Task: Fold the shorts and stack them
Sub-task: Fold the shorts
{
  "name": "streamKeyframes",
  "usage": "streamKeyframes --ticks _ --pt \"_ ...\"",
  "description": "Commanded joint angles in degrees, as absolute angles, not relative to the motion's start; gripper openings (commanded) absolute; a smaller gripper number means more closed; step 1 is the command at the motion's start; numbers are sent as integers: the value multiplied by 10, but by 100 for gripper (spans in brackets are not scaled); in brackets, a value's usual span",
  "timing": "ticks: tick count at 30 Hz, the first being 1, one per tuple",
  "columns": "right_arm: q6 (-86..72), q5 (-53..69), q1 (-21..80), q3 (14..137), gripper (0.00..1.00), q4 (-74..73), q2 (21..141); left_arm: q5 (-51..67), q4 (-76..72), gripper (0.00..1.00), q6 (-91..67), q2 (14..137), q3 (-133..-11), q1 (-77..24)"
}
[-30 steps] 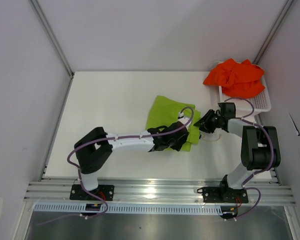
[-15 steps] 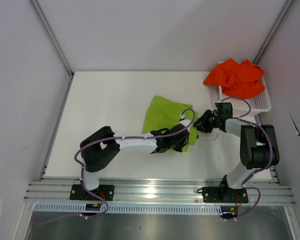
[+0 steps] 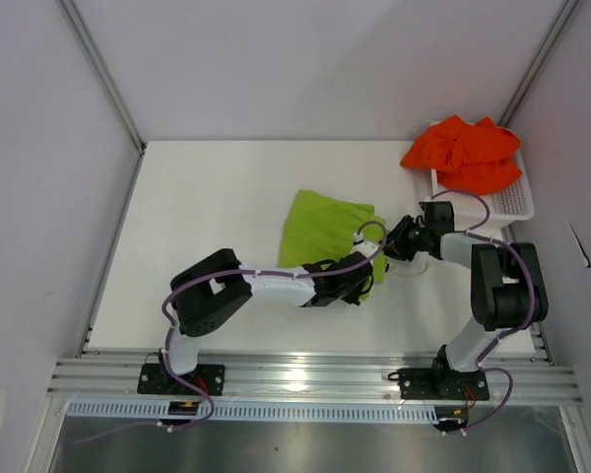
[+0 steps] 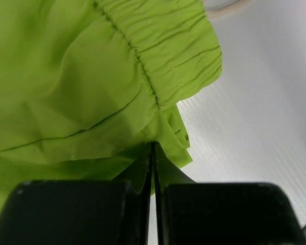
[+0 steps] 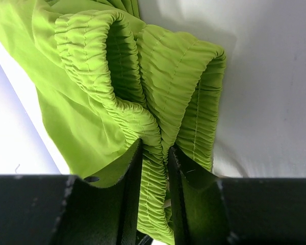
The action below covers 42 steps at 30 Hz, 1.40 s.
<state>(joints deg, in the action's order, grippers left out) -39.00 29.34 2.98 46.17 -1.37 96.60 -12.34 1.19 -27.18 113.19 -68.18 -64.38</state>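
The lime shorts [image 3: 325, 229] are seen in plain bright green, with a ribbed, gathered waistband [image 5: 194, 102]. The orange-red shorts [image 3: 465, 153] are left unpatterned. The basket [image 3: 512, 205] is made of white mesh. The tabletop [image 3: 207, 217] is finished white. The arms [image 3: 276, 286] are coloured white and black, with purple cables [image 3: 165, 307].

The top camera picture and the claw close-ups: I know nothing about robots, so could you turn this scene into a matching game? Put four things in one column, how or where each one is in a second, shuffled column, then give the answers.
Things
1. lime green shorts
2. orange-red shorts
3. white basket
4. left claw

Place or state
A. shut on a thin fold of green fabric
B. spread out near the middle of the table
C. crumpled in a heap at the far right corner
D. sitting under that heap, by the right wall

Pairs: 1-B, 2-C, 3-D, 4-A
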Motion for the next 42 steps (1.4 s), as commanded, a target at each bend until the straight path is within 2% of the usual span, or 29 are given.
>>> streamKeyframes --ticks 1,10,17,23,25,27,28,29,32,33,34,36,38,41,42 --pt "-388 290 44 483 27 -6 976 -121 -16 0 -283 1157 -672 -649" --pt "-381 310 71 521 20 21 994 -109 -60 0 -274 1175 -639 -665" --pt "-381 361 86 562 8 42 1001 -111 -75 0 -275 1179 -613 -670" --pt "-345 404 116 641 11 -3 1087 -99 -81 0 -282 1164 -617 -670" --pt "-341 418 122 662 18 -26 1113 -91 -74 6 -286 1154 -627 -670" --pt "-339 410 119 681 28 -35 1128 -82 -55 34 -297 1130 -642 -670" --pt "-339 400 112 686 38 -42 1127 -80 -48 46 -300 1118 -645 -670" --pt "-337 389 107 691 40 -47 1123 -78 -41 62 -303 1105 -646 -669" --pt "-339 364 92 708 54 -76 1100 -56 -23 83 -315 1042 -642 -656" --pt "-338 359 91 710 58 -89 1093 -38 -19 86 -320 1011 -633 -650" --pt "-337 350 90 711 70 -98 1075 -28 -12 87 -323 996 -628 -634" --pt "-340 318 86 704 76 -119 1053 -9 -6 89 -332 966 -614 -617" --pt "-345 297 83 678 77 -125 1010 -4 25 90 -333 923 -600 -592" --pt "-366 231 86 625 89 -159 935 -6 67 90 -326 867 -585 -557" --pt "-381 199 90 610 90 -166 915 -5 75 90 -324 853 -581 -547"
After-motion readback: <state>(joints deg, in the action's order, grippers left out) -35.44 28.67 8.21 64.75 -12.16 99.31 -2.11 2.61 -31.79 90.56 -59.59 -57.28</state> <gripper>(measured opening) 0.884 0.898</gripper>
